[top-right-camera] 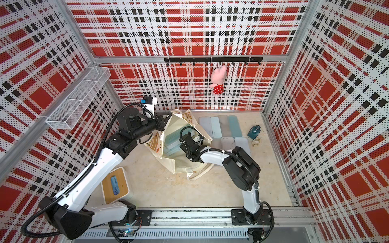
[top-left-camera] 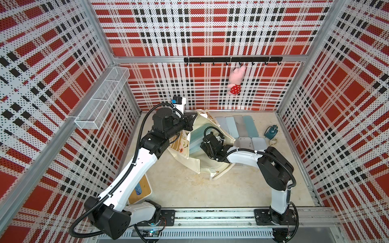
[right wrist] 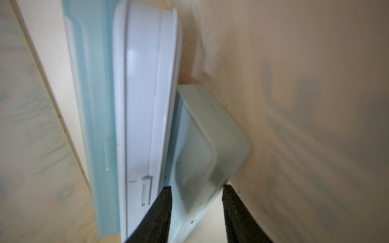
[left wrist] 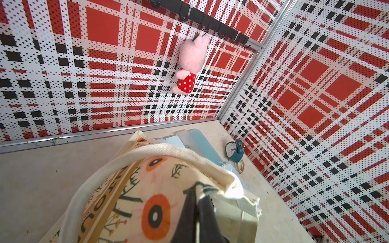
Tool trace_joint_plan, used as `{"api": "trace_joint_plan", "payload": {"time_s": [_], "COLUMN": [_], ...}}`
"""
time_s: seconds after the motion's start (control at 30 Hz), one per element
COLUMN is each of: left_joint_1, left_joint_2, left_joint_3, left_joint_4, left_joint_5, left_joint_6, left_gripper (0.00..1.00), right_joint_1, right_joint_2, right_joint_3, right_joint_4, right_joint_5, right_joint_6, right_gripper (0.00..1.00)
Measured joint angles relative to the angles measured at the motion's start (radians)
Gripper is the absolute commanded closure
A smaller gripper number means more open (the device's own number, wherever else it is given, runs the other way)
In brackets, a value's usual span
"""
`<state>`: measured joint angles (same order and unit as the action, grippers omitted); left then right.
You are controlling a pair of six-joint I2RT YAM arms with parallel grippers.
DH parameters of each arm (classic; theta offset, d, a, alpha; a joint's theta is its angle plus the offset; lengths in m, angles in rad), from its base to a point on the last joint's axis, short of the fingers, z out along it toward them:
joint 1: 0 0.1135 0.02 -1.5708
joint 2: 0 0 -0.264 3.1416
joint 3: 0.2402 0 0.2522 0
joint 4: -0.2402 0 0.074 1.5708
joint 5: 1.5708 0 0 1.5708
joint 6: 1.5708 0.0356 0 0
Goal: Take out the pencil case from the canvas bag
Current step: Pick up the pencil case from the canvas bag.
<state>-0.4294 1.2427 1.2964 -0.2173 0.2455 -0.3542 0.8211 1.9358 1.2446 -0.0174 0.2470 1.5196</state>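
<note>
The cream canvas bag stands mid-table with its mouth gaping. My left gripper is shut on the bag's flower-printed rim, under the white loop handle, and holds it up; in both top views it sits at the bag's far left edge. The right arm's wrist reaches into the mouth. Inside, my right gripper is open around the corner of a pale green pencil case, with a gap on one side. A white case and a light blue one stand beside it.
Several pencil cases lie on the table right of the bag, with three more nearer. A teal alarm clock and a small ring sit at far right. A pink plush hangs on the back rail. A wood-topped box stands front left.
</note>
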Motion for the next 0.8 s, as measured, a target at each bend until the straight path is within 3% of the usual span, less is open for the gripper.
{"api": "trace_joint_plan", "payload": {"time_s": [0.13,0.37,0.8], "left_joint_1": [-0.009,-0.027,-0.032], "left_joint_2": [0.000,0.000,-0.004], "left_joint_3": [0.003,0.012,0.017], "left_joint_4": [0.000,-0.002,-0.001], "left_joint_5": [-0.003,-0.005,-0.021], "left_joint_6": [0.000,-0.020,-0.031], "left_gripper": [1.00,1.00,1.00], "right_joint_1": [-0.003,-0.019,-0.051], "right_joint_2": [0.010,0.024,0.031], "right_joint_3": [0.000,-0.040,-0.132], "right_joint_4": [0.008,0.133,0.393], "right_joint_5": [0.000,-0.008,-0.018], "right_joint_6": [0.002,0.018,-0.008], "right_gripper": [0.41,0.35,0.64]}}
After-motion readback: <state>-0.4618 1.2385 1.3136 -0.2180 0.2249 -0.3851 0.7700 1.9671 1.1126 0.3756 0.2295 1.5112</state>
